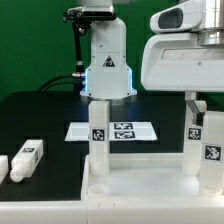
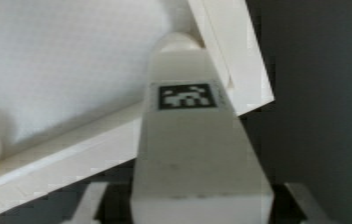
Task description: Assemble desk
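Observation:
The white desk tabletop (image 1: 135, 192) lies rim up at the front of the table. One square white leg (image 1: 99, 140) with a tag stands upright in its corner socket on the exterior view's left. My gripper (image 1: 199, 108) is closing on a second tagged leg (image 1: 207, 150), upright at the tabletop's corner on the exterior view's right. In the wrist view the leg (image 2: 187, 120) sits between my fingers (image 2: 98, 205), its far end at the corner of the tabletop (image 2: 66, 80). Whether it is seated in the socket is hidden.
Two loose white legs (image 1: 27, 157) (image 1: 3, 166) lie on the black table at the exterior view's left. The marker board (image 1: 112, 130) lies behind the tabletop. The white robot base (image 1: 107, 65) with a blue light stands at the back.

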Controlling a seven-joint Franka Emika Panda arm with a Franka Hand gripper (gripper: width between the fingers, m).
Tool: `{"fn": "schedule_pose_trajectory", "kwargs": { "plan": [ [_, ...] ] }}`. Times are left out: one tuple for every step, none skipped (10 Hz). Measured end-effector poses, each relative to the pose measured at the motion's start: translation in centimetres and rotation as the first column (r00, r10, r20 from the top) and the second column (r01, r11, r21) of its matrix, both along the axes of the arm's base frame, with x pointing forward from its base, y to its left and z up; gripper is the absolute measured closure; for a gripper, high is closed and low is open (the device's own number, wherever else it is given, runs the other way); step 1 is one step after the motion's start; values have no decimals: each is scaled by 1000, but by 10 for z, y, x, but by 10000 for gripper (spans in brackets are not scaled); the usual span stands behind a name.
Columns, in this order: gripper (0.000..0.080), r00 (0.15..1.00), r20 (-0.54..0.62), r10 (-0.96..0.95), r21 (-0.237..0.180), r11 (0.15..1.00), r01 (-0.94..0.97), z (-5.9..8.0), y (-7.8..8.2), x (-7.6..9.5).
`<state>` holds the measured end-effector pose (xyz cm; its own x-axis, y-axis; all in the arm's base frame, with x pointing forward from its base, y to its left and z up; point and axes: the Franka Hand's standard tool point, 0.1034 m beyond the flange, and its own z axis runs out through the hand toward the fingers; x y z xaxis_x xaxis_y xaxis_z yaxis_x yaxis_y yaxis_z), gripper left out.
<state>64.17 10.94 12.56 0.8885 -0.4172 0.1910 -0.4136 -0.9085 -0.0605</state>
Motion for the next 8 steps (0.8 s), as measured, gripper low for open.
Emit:
{"fn": "schedule_pose_trajectory", "kwargs": {
  "plan": [
    [515, 1000, 0, 0, 0, 1000, 0, 0, 0, 0],
    [515, 1000, 0, -27, 6, 1000, 27, 0, 0, 0],
    [514, 970, -7, -244, 43, 969, 245, -1, -2, -1],
    [514, 882, -33, -470, 74, 879, 471, -2, -3, -4],
    [514, 754, -73, -653, 107, 746, 657, -2, 0, -5],
    [514, 650, -106, -752, 122, 639, 759, -2, -1, -6],
    [514, 651, -104, -752, 122, 640, 759, -2, -1, -6],
    [514, 595, -113, -796, 128, 582, 803, -2, -1, -6]
  ]
}}
